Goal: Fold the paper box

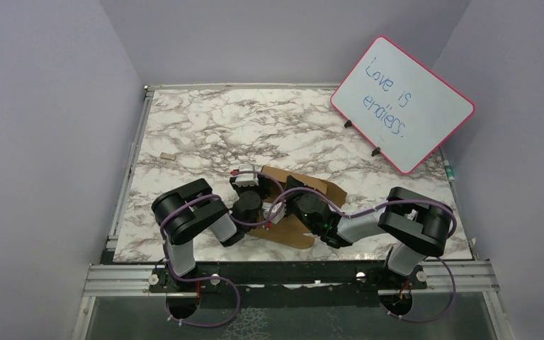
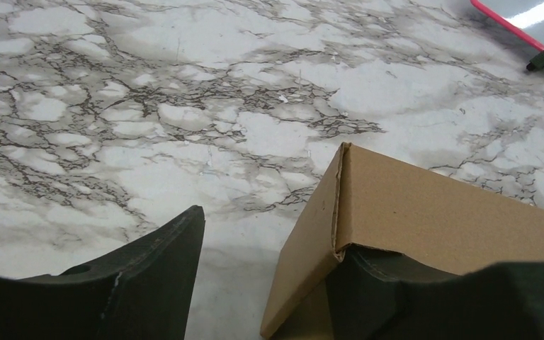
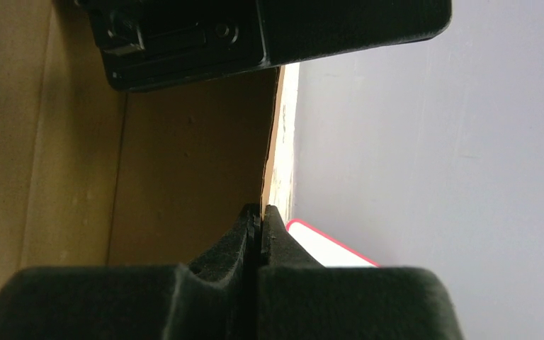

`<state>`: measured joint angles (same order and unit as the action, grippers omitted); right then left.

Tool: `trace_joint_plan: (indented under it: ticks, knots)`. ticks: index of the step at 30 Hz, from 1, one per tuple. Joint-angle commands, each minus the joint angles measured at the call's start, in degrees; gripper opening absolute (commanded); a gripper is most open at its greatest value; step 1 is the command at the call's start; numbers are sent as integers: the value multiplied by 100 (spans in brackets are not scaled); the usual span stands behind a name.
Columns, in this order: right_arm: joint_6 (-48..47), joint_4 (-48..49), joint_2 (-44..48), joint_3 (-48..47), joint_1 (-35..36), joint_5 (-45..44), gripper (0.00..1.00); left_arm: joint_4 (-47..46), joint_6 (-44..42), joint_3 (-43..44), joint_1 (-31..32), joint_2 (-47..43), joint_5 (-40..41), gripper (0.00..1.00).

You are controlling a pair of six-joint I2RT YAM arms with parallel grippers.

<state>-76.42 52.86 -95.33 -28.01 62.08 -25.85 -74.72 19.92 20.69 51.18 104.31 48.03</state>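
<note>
One wall of the box is pinched at its edge by your right gripper, fingers pressed tight on the card. The box sits near the front middle of the table. Your left gripper stands spread astride a folded corner (one finger inside). Withdraw it crooked and that finger could snag the wall — the fold springs open, or the pinched edge tears.
</note>
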Motion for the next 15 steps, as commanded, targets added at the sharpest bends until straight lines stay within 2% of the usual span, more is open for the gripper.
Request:
trace_joint_plan:
  ticks: [1,9,15]
  knots:
    - [255,-159,86,-13,93,27,1,-206,-65,-251,24,-355,176,64]
    - [339,-116,-32,-111,89,61,1,-256,18,-716,93,-1085,-354,77]
    - [336,-44,-95,-175,93,44,3,-148,500,-1511,101,-1889,-700,85]
